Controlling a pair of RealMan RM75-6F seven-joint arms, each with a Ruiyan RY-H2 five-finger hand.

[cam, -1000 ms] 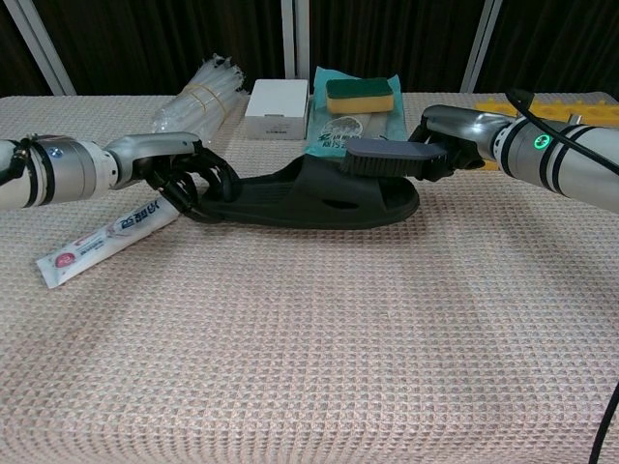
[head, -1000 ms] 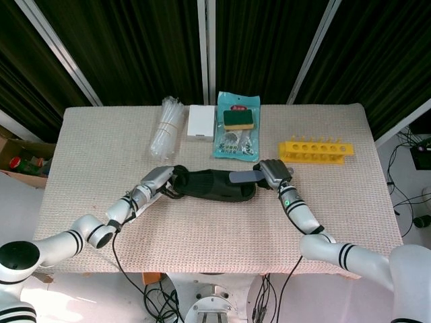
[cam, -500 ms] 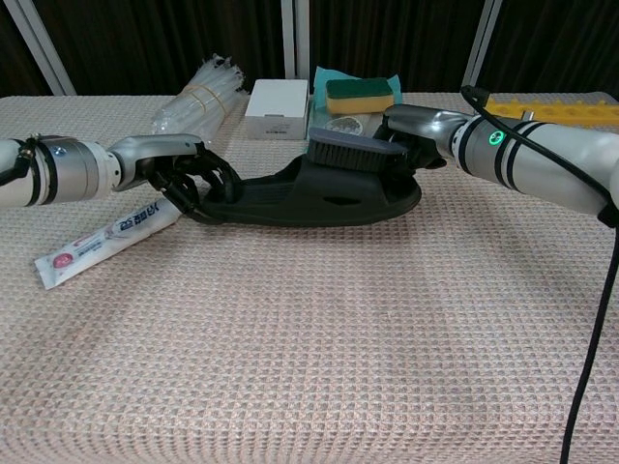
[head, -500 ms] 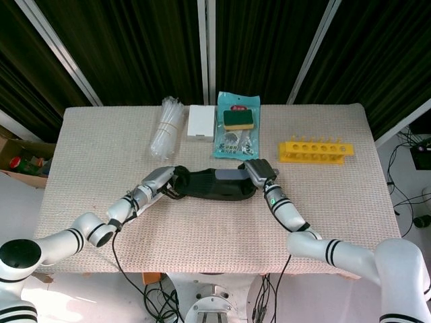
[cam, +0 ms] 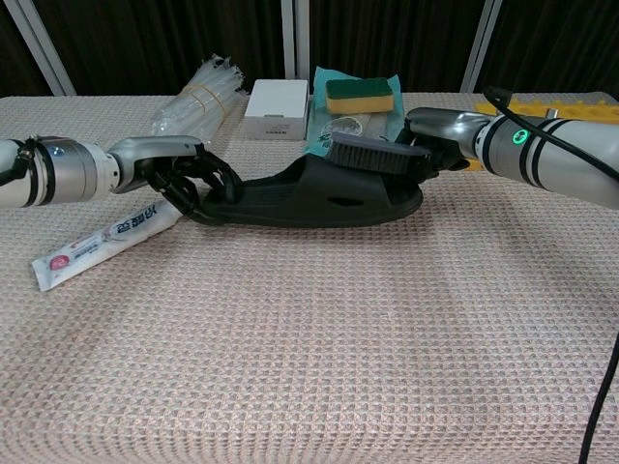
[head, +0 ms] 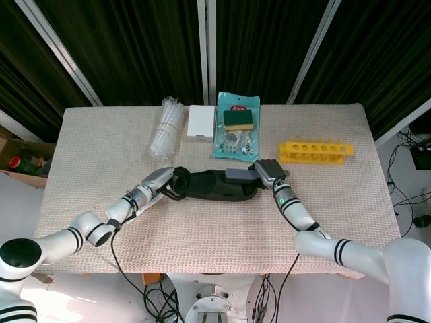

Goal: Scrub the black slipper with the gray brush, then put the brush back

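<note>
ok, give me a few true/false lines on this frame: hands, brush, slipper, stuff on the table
1. The right hand holds the brush over the slipper. True.
2. The left hand is off the slipper, resting on the table. False: it grips the slipper's end opposite the brush.
3. A sponge lies on a teal packet behind the slipper. True.
4. The yellow rack sits on the left arm's side of the table. False: it is on the right arm's side, beyond the right hand.
5. The tube lies on top of the slipper. False: it lies on the table cloth under the left hand.
</note>
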